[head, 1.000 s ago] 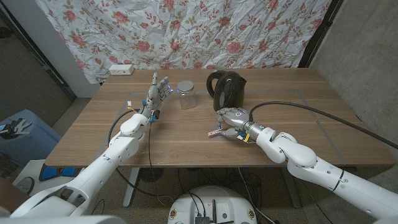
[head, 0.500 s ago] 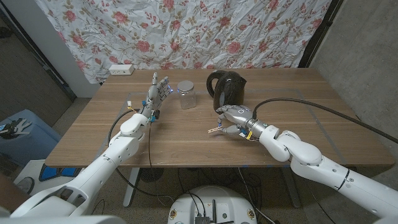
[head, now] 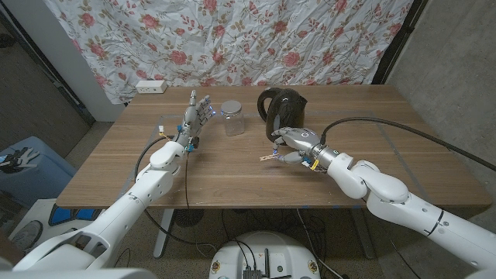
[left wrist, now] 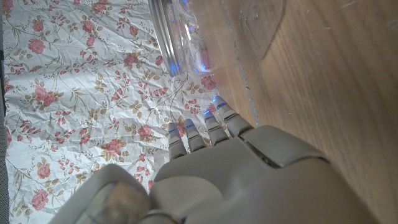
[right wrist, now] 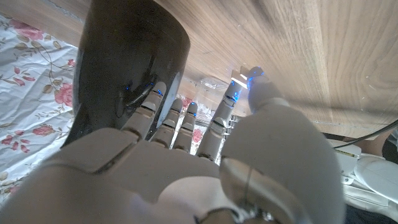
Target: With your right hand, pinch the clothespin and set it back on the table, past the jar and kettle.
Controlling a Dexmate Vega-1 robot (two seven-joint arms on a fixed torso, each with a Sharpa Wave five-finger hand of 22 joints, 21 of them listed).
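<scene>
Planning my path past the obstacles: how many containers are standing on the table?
2: a clear jar near the left hand, and a black kettle right of it, just behind the right hand pinching the clothespin.

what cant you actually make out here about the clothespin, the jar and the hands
- Clothespin: tiny in the head view; the right hand covers its gripped end, so the contact cannot be made out. In the right wrist view it shows between the thumb and index fingertips.
- Jar: too small in the head view to tell any contents; in the left wrist view it is cut off by the edge and blurred.
- Left hand: fingers apart, palm side hidden in the left wrist view.
</scene>
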